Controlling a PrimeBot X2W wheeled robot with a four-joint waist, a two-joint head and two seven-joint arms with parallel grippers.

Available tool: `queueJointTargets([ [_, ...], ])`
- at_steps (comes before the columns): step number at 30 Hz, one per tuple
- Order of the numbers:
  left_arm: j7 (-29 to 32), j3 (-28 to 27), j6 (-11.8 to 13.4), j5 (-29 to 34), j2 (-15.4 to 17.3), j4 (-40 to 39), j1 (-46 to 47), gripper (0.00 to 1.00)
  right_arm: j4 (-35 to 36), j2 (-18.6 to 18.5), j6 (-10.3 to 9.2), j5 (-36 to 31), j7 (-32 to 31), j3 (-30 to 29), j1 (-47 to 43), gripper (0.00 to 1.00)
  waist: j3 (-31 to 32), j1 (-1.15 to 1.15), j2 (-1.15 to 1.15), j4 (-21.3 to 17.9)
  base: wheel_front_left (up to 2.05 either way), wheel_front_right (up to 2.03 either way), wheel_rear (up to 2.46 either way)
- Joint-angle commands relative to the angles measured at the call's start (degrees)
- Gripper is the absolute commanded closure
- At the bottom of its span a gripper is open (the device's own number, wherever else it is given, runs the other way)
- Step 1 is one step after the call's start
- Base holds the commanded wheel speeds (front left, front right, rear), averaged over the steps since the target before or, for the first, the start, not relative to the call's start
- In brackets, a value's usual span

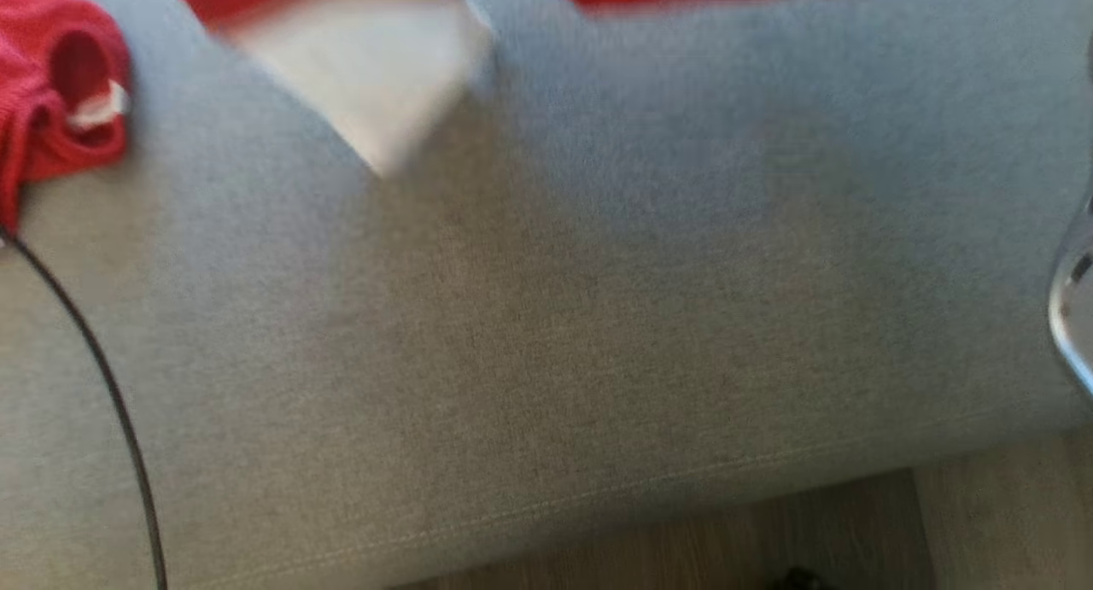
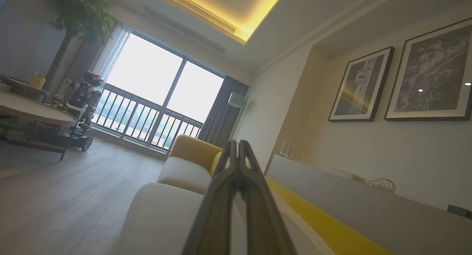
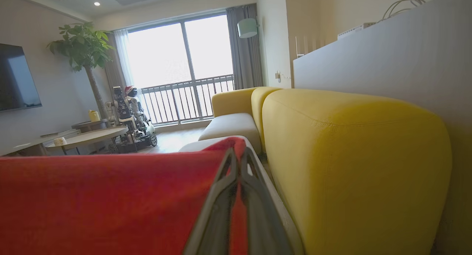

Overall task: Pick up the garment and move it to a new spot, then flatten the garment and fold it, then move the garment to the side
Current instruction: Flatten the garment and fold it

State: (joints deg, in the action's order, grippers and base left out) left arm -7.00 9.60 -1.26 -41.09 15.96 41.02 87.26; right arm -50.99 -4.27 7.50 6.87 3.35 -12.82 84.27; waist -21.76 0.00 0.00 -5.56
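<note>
The garment is red knit with a white part. A separate red garment lies bunched at the far left of the grey sofa seat, and more red runs along the blurred top edge of the head view. In the right wrist view the garment spreads wide just left of and under my right gripper. Its jaws are shut, with red showing through the slit between the fingers; whether cloth is pinched is unclear. My left gripper is shut on nothing and points along the pale seat. A pale blurred part of the garment hangs at the top.
A black cable runs down the seat's left side. Wood floor lies beyond the seat's front edge. A yellow backrest stands close on the right of my right gripper. Across the room are a round table and another robot.
</note>
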Motion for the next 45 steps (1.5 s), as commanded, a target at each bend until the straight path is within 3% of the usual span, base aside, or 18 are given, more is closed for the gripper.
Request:
queueJointTargets([
  [1, -4.06, -0.09, 0.18, 2.17, 2.84, -0.72, 5.62, 1.00, 0.00, 1.14, -0.01, -1.56, 3.91, -0.17, 4.81, 1.00, -7.89, 0.00, 0.00, -0.72, 0.00, 0.00, 0.00],
  [7, -7.93, -2.51, -2.72, 6.71, 0.91, -2.91, 11.58, 1.00, -3.62, 0.23, -0.01, -5.49, 11.06, -1.14, 11.14, 1.00, -12.80, 0.00, 0.00, 2.98, 0.00, 0.00, 0.00],
  [12, -7.97, -6.80, -5.64, 9.21, -2.58, -10.25, 3.96, 1.00, -1.32, -1.68, -0.01, -4.85, 11.61, 0.87, 8.52, 1.00, -13.86, 0.00, 0.00, 7.06, 0.00, 0.00, 0.00],
  [16, -7.98, -4.15, -6.17, 6.59, -5.70, -14.96, -8.67, 1.00, 0.07, -4.17, -0.01, -2.96, 11.63, 3.91, 0.62, 1.00, -12.16, 0.00, 0.00, 9.50, 0.00, 0.00, 0.00],
  [21, -7.99, 2.06, -6.21, 0.78, -4.01, -21.69, -29.79, 1.00, -3.07, -8.34, -0.01, 0.39, 11.64, 7.93, -12.00, 1.00, -8.57, 0.00, 0.00, 10.90, 0.00, 0.00, 0.00],
  [26, -7.99, 2.45, -6.22, -2.46, -3.30, -27.39, -50.66, 1.00, -5.65, -9.98, -0.01, 4.59, 9.41, 8.69, -23.14, 1.00, -4.39, 0.00, 0.00, 9.92, 0.00, 0.00, 0.00],
  [31, -7.99, 1.06, -6.22, -3.01, -3.53, -31.05, -64.22, 1.00, -4.76, -10.10, -0.01, 7.21, 7.80, 8.31, -31.06, 1.00, -1.22, 0.00, 0.00, 8.58, 0.00, 0.00, 0.00],
  [35, -7.99, -1.02, -6.22, -3.08, -5.72, -34.39, -74.84, 1.00, -1.57, -9.70, -0.01, 9.28, 6.80, 7.57, -39.33, 1.00, 1.58, 0.00, 0.00, 7.59, 0.00, 0.00, 0.00],
  [39, -7.99, -2.56, -5.18, -3.78, -8.39, -39.84, -84.59, 1.00, 6.35, -9.13, -0.01, 11.73, 4.73, 6.57, -49.29, 1.00, 4.28, 0.00, 0.00, 6.69, 0.00, 0.00, 0.00],
  [45, -7.15, -2.98, -2.04, -5.57, -9.63, -48.15, -93.57, 1.00, 20.72, -8.01, -0.01, 13.21, -0.01, 1.74, -61.38, 1.00, 5.38, 0.00, 0.00, 5.97, 0.00, 0.00, 0.00],
])
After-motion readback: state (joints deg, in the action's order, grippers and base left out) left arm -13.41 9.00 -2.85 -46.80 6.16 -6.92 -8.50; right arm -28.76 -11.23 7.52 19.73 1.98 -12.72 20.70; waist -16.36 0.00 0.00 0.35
